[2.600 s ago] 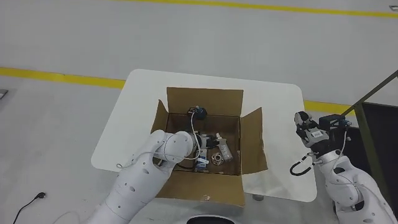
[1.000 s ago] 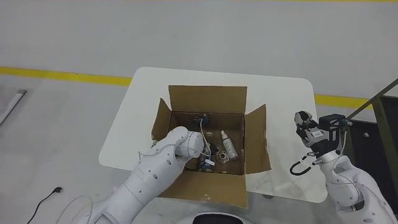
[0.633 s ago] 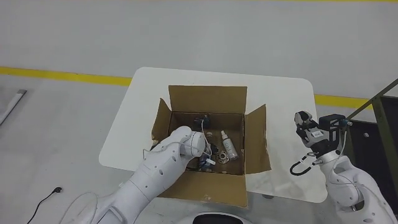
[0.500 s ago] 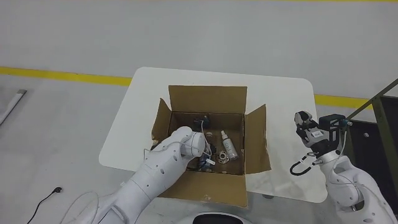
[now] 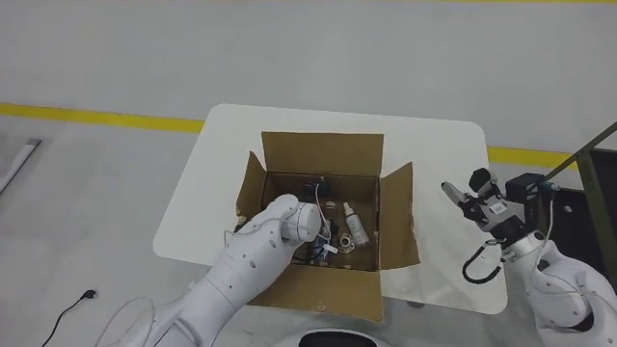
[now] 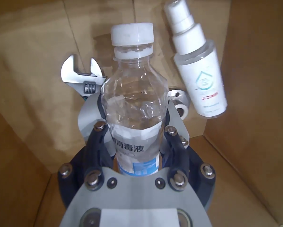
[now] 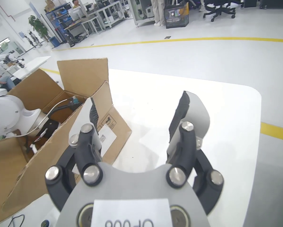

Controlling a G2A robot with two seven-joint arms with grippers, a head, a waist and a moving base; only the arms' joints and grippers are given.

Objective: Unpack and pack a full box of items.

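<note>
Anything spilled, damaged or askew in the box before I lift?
Nothing stands out. The left tool is shut squarely on the capped clear bottle; the spray bottle and wrench lie loose on the box floor, with no spilled liquid visible.

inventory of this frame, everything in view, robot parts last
brown cardboard box: 1, brown, flaps open, on the table
clear plastic bottle with white cap: 1, clear, inside the box, gripped
white spray bottle: 1, white, on the box floor beside the clear bottle
silver adjustable wrench: 1, silver, box floor, partly behind the clear bottle
silver metal flange: 1, silver, box floor, between the two bottles
white table: 1, white, under the box
left end effector: 1, grey and black, shut on the clear bottle
right end effector: 1, grey and black, open, over the table
</note>
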